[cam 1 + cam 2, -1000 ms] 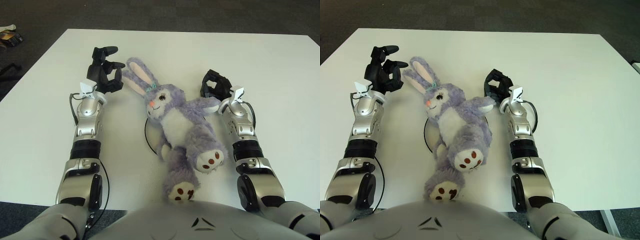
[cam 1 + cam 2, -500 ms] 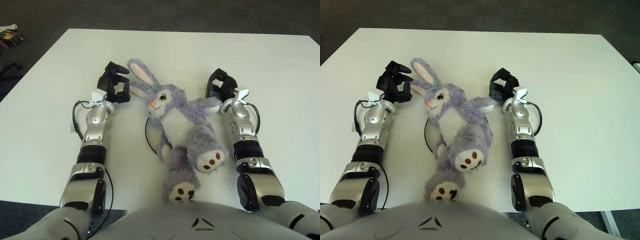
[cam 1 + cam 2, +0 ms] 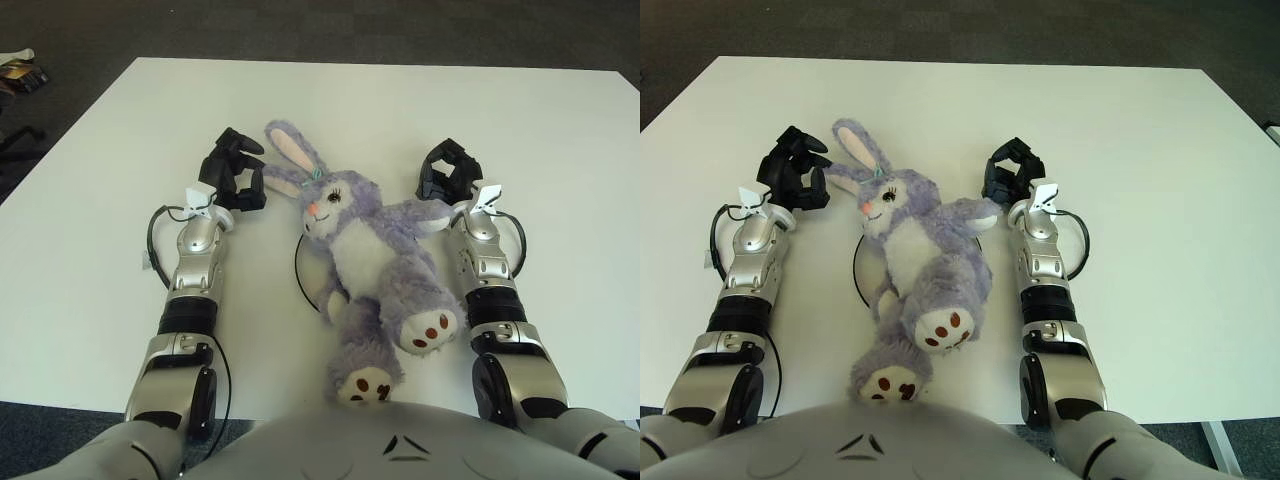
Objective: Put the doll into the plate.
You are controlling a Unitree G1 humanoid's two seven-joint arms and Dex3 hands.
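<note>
While the white surface point(image 3: 560, 150) carries everything, the purple plush rabbit doll point(image 3: 370, 250) lies on its back across the plate point(image 3: 300, 280), of which only a dark rim arc shows at the doll's right side; its legs and ears overhang. The left hand point(image 3: 232, 170) sits just beside the lower ear, fingers curled, pinching its tip. The right hand point(image 3: 447, 172) is beside the doll's outstretched arm, fingers likewise curled but seemingly empty. Judging from this, the doll is still being moved; doing the step well means letting go of the ear once the doll is in place, then drawing both hands straight outward without snagging an ear or arm and shifting the doll off the plate.
</note>
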